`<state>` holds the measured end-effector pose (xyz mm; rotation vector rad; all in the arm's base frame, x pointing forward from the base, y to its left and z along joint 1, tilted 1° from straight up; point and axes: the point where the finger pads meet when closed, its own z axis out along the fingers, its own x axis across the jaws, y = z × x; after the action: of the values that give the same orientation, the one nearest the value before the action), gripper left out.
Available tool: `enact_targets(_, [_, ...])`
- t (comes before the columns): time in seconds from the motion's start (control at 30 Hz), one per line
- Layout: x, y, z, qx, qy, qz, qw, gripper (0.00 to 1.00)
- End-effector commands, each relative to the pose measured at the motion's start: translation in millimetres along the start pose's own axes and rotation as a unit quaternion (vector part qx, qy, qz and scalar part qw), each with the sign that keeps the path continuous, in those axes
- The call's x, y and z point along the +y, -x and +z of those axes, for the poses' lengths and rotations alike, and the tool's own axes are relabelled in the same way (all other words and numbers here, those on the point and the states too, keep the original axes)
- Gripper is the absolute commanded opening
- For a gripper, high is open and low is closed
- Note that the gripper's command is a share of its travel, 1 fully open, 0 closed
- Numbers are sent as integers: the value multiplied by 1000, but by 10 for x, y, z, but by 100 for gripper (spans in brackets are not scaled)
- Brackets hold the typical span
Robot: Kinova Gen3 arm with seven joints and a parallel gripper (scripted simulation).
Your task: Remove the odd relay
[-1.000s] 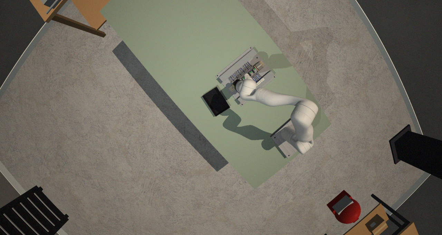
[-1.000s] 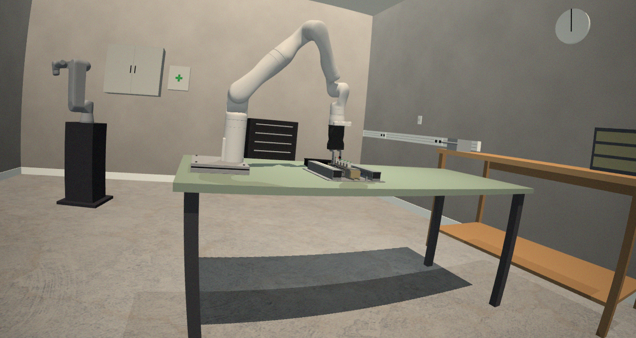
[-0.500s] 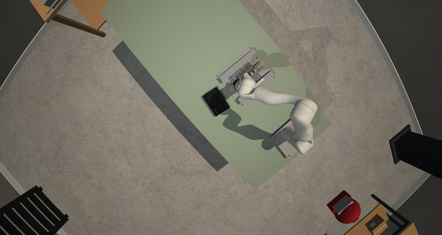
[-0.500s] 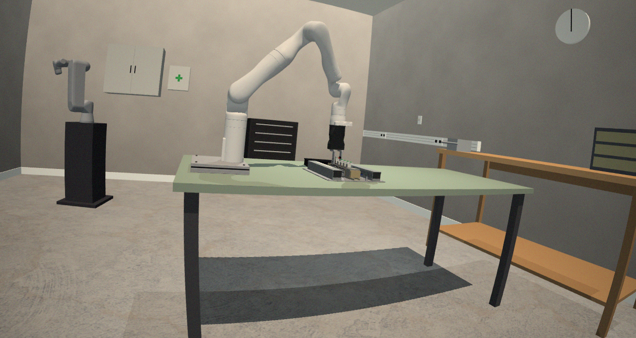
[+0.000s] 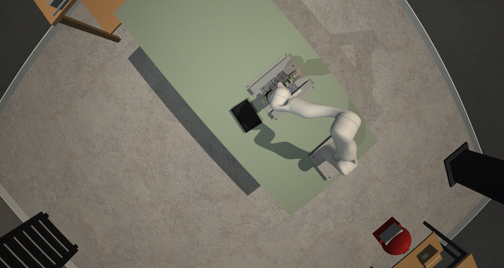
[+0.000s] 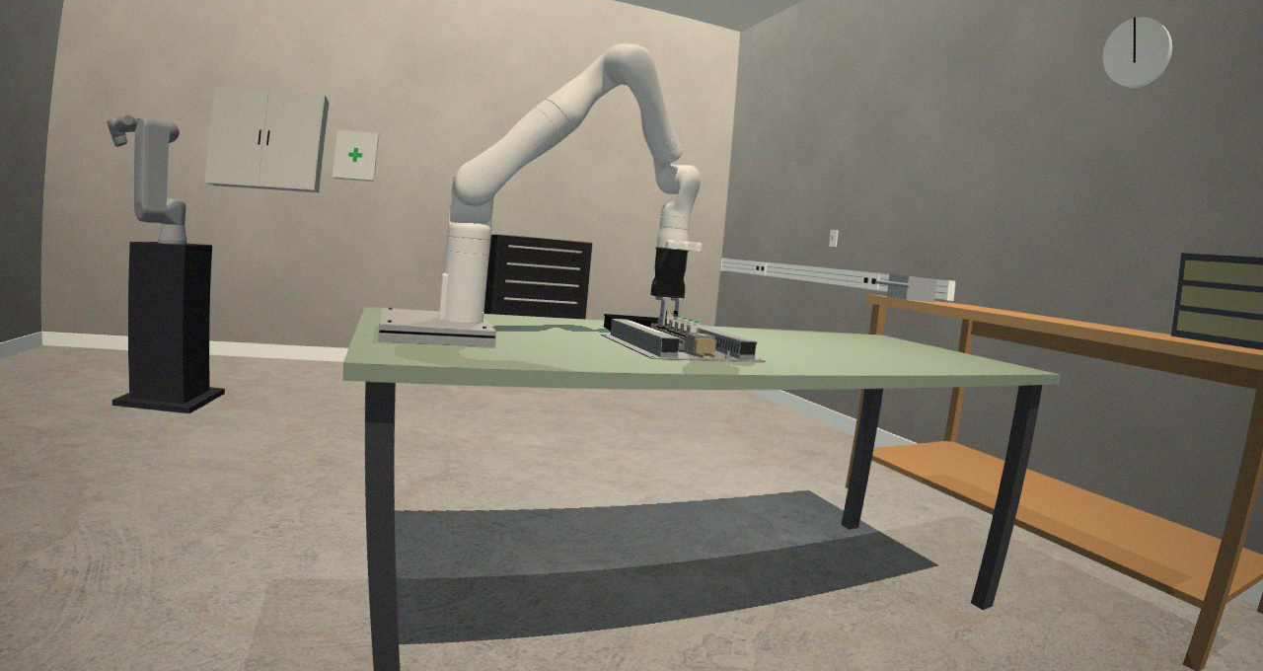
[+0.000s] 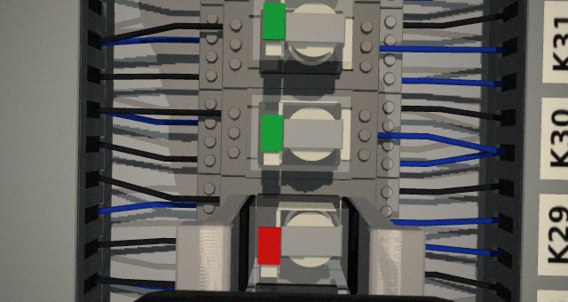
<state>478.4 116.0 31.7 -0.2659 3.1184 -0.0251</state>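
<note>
In the wrist view my gripper (image 7: pixel 297 229) is shut on the relay with the red button (image 7: pixel 302 244), its two grey fingers pressed on the relay's left and right sides beside the label K29. Two relays with green buttons (image 7: pixel 306 133) sit in their sockets further up the row, at K30 and K31. The relay panel (image 5: pixel 281 82) lies on the green table under my wrist; from the side, the gripper (image 6: pixel 668 314) stands upright over the panel (image 6: pixel 682 338). The black parts tray (image 5: pixel 245 115) lies on the table just left of the panel.
Black and blue wires run from both sides of the relay row into slotted ducts (image 7: pixel 93 138). My arm's base plate (image 5: pixel 322 160) is at the middle of the table's short end. A wooden bench (image 6: pixel 1077 349) stands beside the table.
</note>
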Motion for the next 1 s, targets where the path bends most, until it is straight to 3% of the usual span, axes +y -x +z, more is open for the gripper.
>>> enact_targets(0.0, [1,7,-9,-1,0,0,1000,0])
enact_targets(0.97, [1,22,-11,25,0,0,1000,0])
